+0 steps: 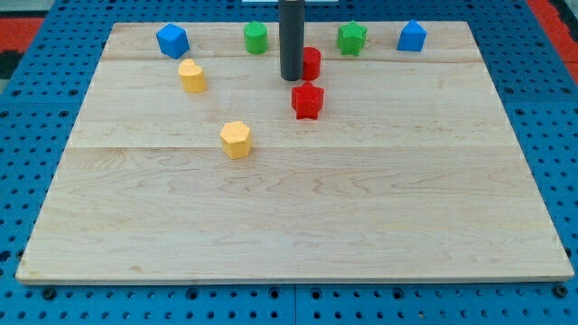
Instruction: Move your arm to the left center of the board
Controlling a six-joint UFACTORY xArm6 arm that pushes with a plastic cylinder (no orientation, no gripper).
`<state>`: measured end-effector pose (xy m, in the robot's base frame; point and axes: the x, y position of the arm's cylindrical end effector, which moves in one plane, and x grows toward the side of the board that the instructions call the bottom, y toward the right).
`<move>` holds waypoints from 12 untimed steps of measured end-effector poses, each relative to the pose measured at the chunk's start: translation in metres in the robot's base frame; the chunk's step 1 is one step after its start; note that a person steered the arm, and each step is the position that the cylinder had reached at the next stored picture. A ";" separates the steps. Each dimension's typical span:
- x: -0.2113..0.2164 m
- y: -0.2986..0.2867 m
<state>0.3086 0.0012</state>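
My tip [291, 78] is the lower end of a dark rod coming down from the view's top centre. It stands near the top of the wooden board [298, 235], just left of a red block [312, 63] that it partly hides. A red star block [307, 100] lies just below and right of the tip. A yellow heart block [191, 76] lies to the left of the tip and a yellow hexagon block [236, 139] lies lower left of it.
Along the board's top edge are a blue cube [172, 41] at left, a green block [256, 38], a green star block [351, 38] and a blue triangle block [412, 36] at right. A blue pegboard table [27, 135] surrounds the board.
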 end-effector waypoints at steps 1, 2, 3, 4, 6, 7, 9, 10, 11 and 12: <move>0.018 -0.034; 0.062 -0.054; 0.071 -0.095; 0.086 -0.126; 0.122 -0.079; 0.146 -0.105; 0.131 -0.045; 0.131 -0.019; 0.136 -0.025; 0.136 -0.053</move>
<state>0.4451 -0.0520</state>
